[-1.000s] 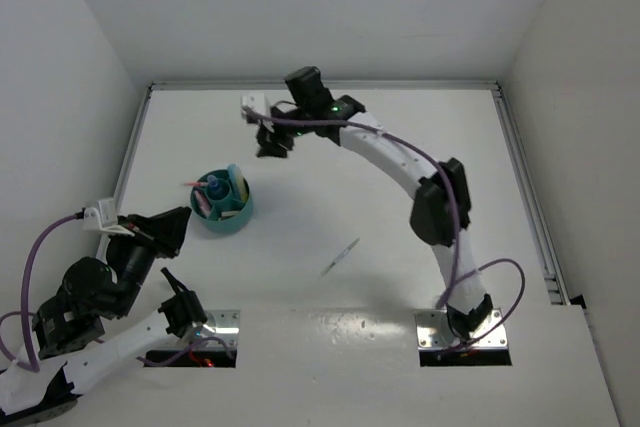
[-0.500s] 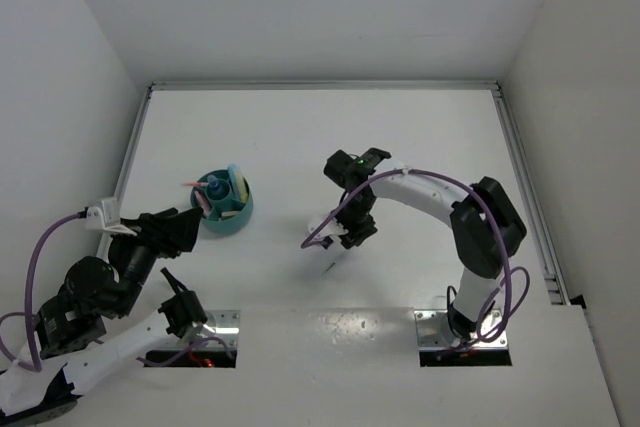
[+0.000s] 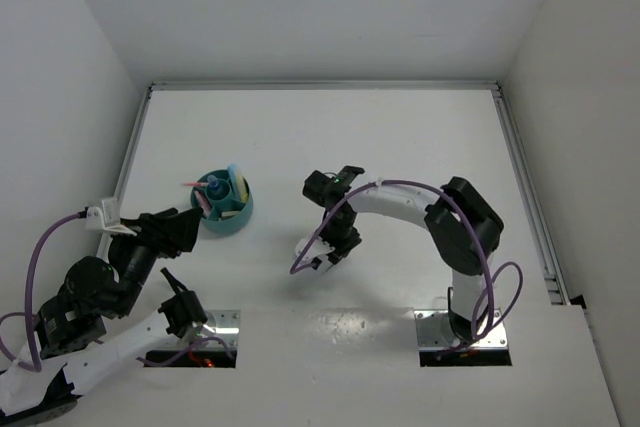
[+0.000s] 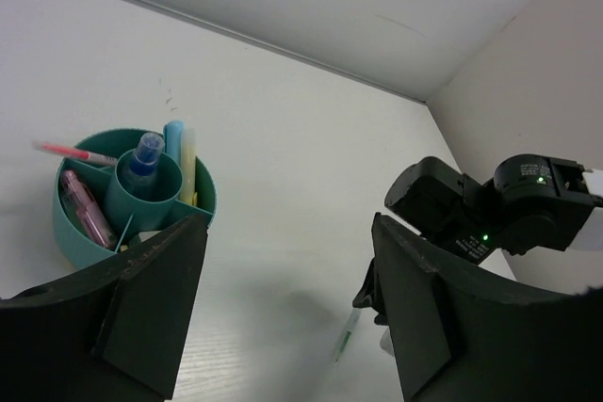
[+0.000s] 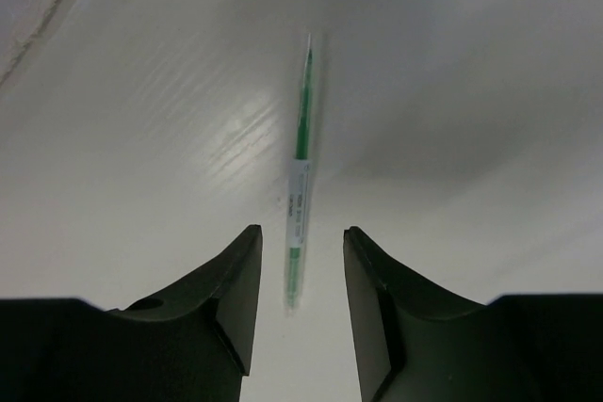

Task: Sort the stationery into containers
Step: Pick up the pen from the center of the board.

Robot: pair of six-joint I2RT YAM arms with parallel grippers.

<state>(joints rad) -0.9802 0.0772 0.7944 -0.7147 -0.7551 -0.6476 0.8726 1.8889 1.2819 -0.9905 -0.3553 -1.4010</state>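
Note:
The teal organiser (image 3: 222, 209) stands at the left of the table. It holds a blue marker (image 4: 143, 152), a light-blue stick (image 4: 173, 133), a yellow stick (image 4: 188, 165), a pink piece (image 4: 81, 206) and a thin red pen (image 4: 68, 151). A thin green pen (image 5: 300, 171) lies flat on the table, and in the left wrist view this green pen (image 4: 347, 334) lies just beside the right arm. My right gripper (image 5: 301, 237) hangs low over it, open, its fingers either side of the pen's near end without touching it. My left gripper (image 4: 287, 233) is open and empty, close to the organiser's near side.
A loop of purple cable (image 3: 303, 255) hangs from the right arm beside its gripper (image 3: 335, 245). Metal rails run along the table's left edge (image 3: 128, 162) and right edge (image 3: 525, 187), with white walls behind them.
My right arm has swung back from the far side of the table to the middle and come down over the green pen. The left arm has barely moved, and its jaws stand wider.

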